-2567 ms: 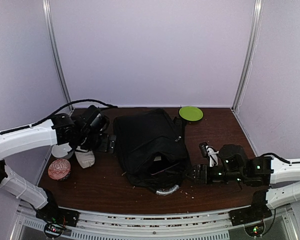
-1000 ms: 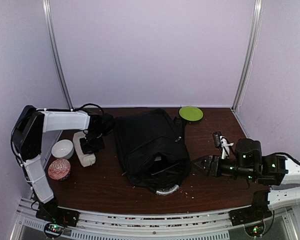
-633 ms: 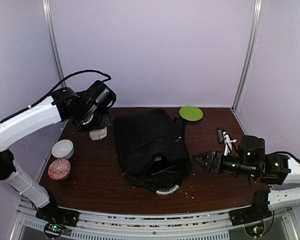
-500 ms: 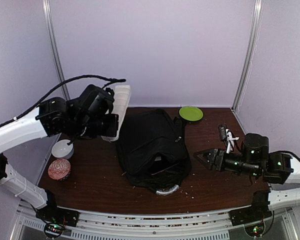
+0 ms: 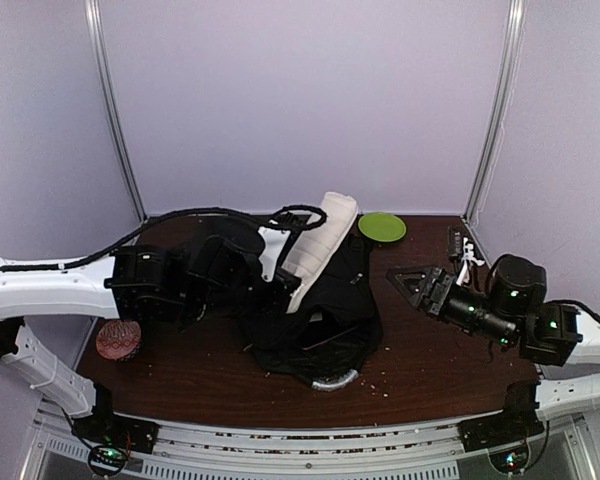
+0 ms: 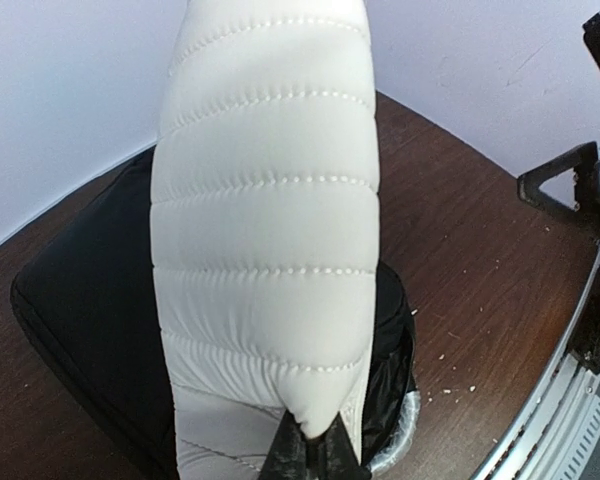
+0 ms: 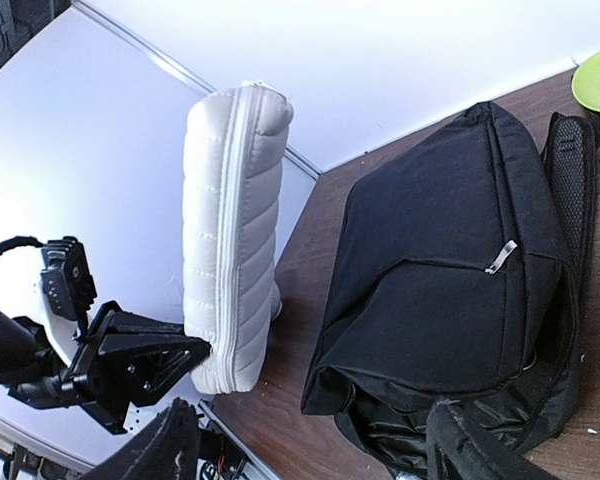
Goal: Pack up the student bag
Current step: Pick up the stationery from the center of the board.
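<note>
The student bag (image 5: pixel 330 300) is a big black backpack lying mid-table, its open mouth toward the near edge. My left gripper (image 5: pixel 280 283) is shut on the lower end of a white quilted zip pouch (image 5: pixel 318 235), which stands tilted in the air above the bag. In the left wrist view the pouch (image 6: pixel 265 230) fills the middle, pinched at my gripper (image 6: pixel 315 455), with the bag (image 6: pixel 80 290) below. My right gripper (image 5: pixel 404 280) hangs open and empty to the right of the bag. Its wrist view shows the pouch (image 7: pixel 230 230), the bag (image 7: pixel 450 270) and my own gripper (image 7: pixel 315 450).
A green disc (image 5: pixel 382 226) lies at the back right. A red patterned bowl (image 5: pixel 115 340) sits at the near left, partly under my left arm. A silvery foil rim (image 5: pixel 330 380) shows under the bag's mouth. Crumbs dot the wood near the front.
My left arm has lifted the white pouch from the back left and swung it right, over the bag. My right gripper has drawn back and to the right and opened a little wider.
</note>
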Available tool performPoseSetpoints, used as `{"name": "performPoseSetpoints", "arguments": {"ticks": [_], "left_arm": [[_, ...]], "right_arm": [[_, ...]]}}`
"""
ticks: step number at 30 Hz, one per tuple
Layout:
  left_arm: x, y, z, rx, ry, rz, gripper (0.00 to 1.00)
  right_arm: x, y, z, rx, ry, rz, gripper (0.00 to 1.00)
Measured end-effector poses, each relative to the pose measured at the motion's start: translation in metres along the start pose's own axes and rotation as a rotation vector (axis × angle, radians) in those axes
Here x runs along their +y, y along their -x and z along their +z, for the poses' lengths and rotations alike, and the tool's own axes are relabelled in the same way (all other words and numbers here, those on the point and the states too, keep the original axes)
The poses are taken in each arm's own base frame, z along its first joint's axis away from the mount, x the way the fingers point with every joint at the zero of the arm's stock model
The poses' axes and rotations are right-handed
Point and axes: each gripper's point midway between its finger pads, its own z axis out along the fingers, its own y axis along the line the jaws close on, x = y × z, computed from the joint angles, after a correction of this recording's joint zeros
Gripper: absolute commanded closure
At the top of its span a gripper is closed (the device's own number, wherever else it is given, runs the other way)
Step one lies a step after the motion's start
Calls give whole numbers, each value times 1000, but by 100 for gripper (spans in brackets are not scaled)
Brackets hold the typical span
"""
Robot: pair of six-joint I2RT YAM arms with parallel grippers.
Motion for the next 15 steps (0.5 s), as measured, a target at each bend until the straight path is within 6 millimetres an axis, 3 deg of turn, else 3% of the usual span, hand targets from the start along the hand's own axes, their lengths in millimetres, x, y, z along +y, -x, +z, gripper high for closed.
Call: {"name": "performPoseSetpoints", "arguments": {"ticks": [7, 15], "left_arm": [[-14, -1, 13, -13, -26, -19, 100], [-27, 2, 10, -26, -72, -25, 100]], "right_arm": [[6, -2, 31, 0, -24, 58, 28], [19, 2, 48, -22, 11, 116, 42]]}}
